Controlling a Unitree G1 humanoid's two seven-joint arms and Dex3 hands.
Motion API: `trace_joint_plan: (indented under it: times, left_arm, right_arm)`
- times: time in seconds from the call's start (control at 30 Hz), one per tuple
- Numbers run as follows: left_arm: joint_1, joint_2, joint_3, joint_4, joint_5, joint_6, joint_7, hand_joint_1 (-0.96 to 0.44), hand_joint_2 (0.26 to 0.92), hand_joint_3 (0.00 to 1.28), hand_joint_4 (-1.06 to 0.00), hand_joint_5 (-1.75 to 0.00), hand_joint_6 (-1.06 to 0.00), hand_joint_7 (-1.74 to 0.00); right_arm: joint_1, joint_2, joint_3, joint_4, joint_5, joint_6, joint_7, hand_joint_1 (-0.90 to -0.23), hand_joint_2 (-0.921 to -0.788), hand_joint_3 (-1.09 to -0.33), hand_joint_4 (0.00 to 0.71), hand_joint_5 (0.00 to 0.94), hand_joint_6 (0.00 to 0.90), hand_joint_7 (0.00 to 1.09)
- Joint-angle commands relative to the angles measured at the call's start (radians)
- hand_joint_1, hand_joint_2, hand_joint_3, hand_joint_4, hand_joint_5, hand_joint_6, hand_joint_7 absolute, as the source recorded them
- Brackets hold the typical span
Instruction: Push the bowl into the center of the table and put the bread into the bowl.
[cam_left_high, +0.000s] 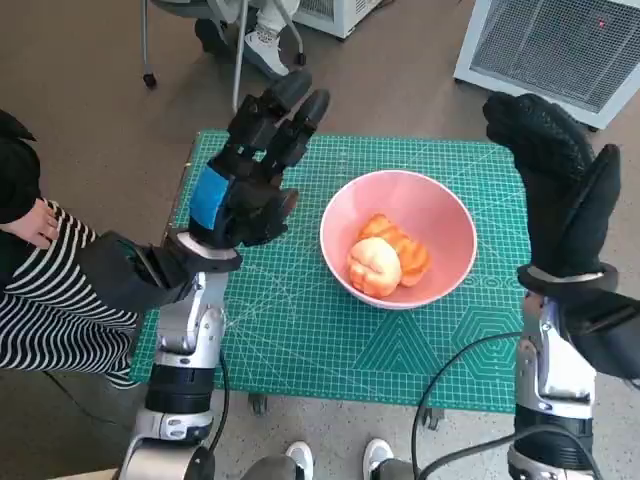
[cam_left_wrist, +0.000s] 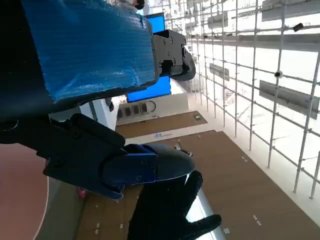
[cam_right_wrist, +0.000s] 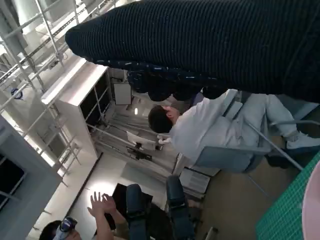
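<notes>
Holding two bread pieces (cam_left_high: 388, 257): one pink bowl (cam_left_high: 440, 215), green mat (cam_left_high: 300, 330).

smooth glossy pink bowl (cam_left_high: 398, 238); matt green mat (cam_left_high: 300, 320); knitted glove on right robot hand (cam_left_high: 560, 190).

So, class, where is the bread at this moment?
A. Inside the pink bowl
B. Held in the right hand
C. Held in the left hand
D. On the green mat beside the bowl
A: in the head view the bread lies inside the pink bowl, and both hands are raised, holding nothing.
</notes>
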Motion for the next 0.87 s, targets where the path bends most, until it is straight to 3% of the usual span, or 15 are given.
trace_joint_plan:
  times: [0.03, 0.87]
  left_arm:
    - [0.011, 0.009, -0.004, -0.031, -0.001, -0.005, -0.011, -0.80, 0.921, 0.41, -0.08, -0.06, 0.00, -0.47]
    - [0.016, 0.028, 0.001, -0.024, -0.002, -0.003, -0.035, -0.79, 0.921, 0.43, -0.07, -0.07, 0.00, -0.46]
  right_arm:
    - [0.024, 0.007, 0.002, 0.013, 0.012, 0.002, 0.011, -0.743, -0.921, -0.816, 0.112, 0.000, 0.029, 0.50]
    - [0.014, 0.015, 0.013, 0.052, 0.009, -0.034, 0.009, -0.762, -0.921, -0.818, 0.113, 0.001, 0.029, 0.49]
